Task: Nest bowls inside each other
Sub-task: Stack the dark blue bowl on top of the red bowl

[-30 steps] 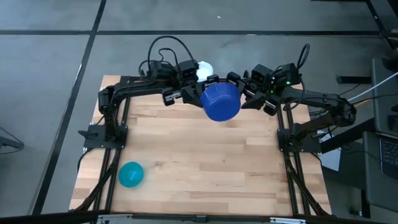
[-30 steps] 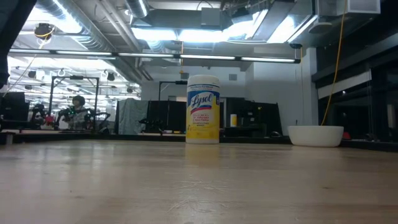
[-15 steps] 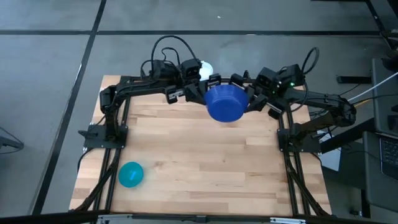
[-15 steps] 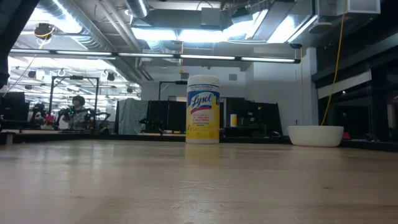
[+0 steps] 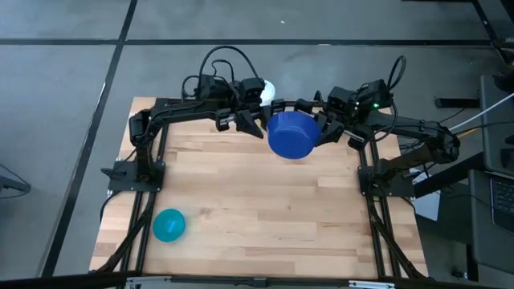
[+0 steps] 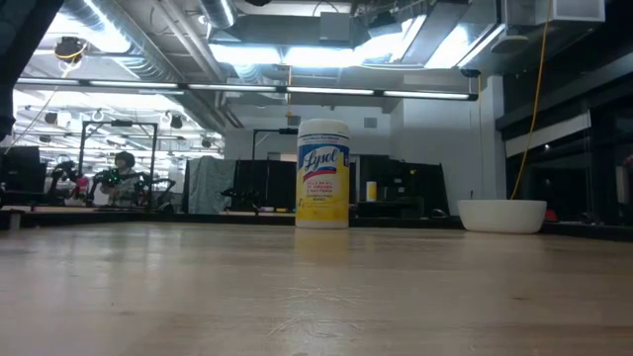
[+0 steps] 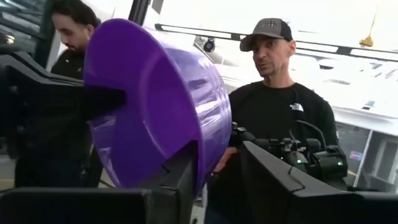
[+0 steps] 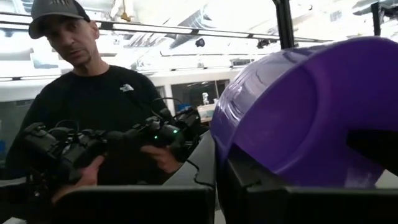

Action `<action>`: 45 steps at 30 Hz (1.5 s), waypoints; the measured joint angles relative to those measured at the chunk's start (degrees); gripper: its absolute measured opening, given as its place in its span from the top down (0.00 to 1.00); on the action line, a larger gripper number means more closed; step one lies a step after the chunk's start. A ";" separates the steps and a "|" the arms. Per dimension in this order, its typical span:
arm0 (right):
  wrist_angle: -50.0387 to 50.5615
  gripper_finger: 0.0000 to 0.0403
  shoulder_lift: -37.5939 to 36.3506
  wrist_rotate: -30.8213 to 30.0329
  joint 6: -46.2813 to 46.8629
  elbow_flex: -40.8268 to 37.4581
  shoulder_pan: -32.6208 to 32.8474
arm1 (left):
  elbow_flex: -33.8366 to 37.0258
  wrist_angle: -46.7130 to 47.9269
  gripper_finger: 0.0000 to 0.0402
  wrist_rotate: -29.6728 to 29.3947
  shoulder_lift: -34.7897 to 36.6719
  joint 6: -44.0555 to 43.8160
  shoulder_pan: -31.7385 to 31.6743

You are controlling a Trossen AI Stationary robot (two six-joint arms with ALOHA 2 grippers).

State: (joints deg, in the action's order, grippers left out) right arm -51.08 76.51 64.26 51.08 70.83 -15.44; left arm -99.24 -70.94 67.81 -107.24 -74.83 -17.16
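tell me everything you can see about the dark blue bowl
The dark blue bowl is a small round bowl of smooth, glossy plastic, looking purple in the wrist views. It is held in the air over the far edge of the table, tipped on its side, between the two arms. The right gripper is shut on its rim. The left gripper is at the opposite rim, one finger against the wall, its fingers parting.

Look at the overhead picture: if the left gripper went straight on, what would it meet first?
Probably the round dark blue plastic bowl, directly ahead of the left gripper; the right gripper lies beyond it.
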 joint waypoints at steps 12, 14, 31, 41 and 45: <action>-1.82 0.99 0.03 -1.84 5.13 2.45 2.56 | 0.00 -0.10 0.68 -0.43 0.00 11.82 3.11; 0.45 1.00 0.11 -1.40 5.08 4.24 3.31 | -0.04 1.02 0.68 -1.37 0.02 13.74 4.03; 21.74 1.00 -1.59 3.45 -3.25 20.00 -4.28 | 5.31 21.38 0.68 0.40 0.22 26.90 3.67; 48.90 1.00 -2.10 -1.46 -25.19 10.31 -13.17 | 5.33 45.47 0.69 10.24 0.04 34.37 -5.38; 49.04 1.00 -3.28 -2.76 -26.06 10.11 -19.31 | 5.32 64.04 0.72 10.92 0.12 47.51 -10.16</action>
State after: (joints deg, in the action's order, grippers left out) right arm -2.04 73.23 61.50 25.02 80.94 -34.75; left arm -93.93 -6.89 78.73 -107.12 -27.32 -27.32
